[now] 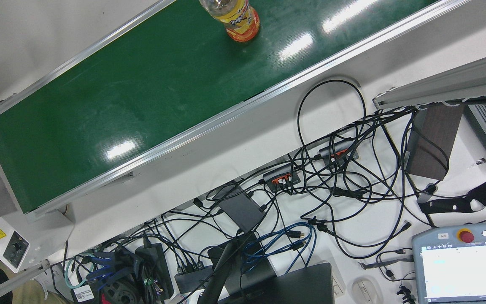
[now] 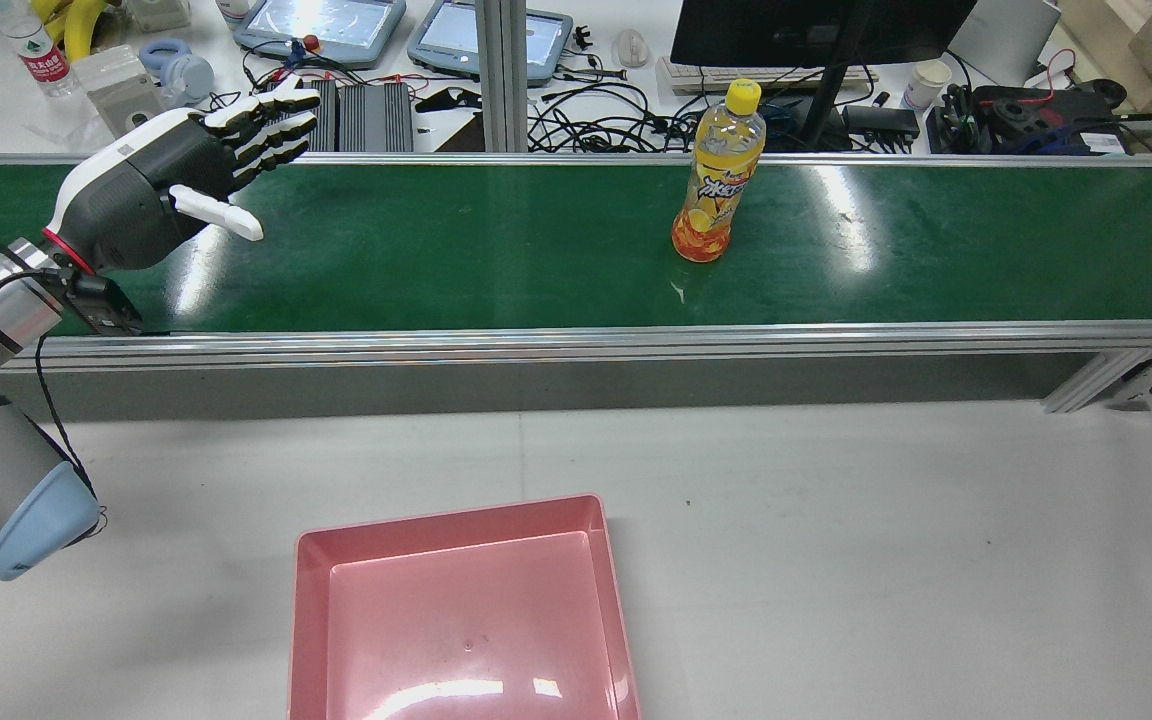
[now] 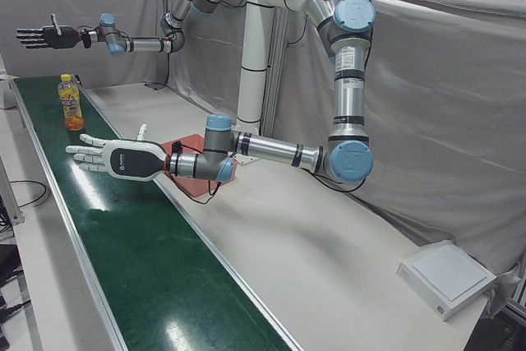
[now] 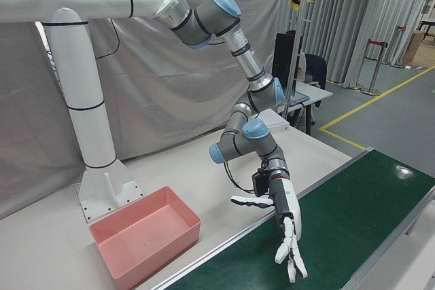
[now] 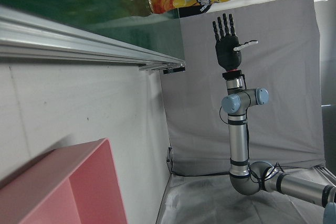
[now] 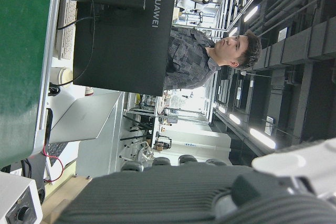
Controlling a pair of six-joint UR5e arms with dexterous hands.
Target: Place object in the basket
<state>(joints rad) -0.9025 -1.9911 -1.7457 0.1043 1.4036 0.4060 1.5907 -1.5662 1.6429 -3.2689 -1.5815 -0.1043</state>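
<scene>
A glossy green belt (image 2: 496,250) is framed by brushed metal rails (image 2: 576,345); the pink basket (image 2: 461,610) is seen as shiny plastic.

Looks like a robotics lab: green conveyor belt (image 2: 536,250) in aluminium rails, grey curtains (image 3: 427,80) behind the arms, teach pendants (image 2: 321,25) and tangled cables (image 1: 331,181) along the counter's far edge.

Front view: we look almost straight down on one end of the green conveyor belt (image 1: 133,97) and the cable-strewn desk, close in. Rear view: high behind the arms, facing forward across the belt, with the pink plastic basket (image 2: 461,610) nearest us. Left-front and right-front views stand at opposite front corners, each taking in the station. Both hand views lie sideways. Front and rear share the yellow-capped orange drink bottle (image 2: 716,175).
</scene>
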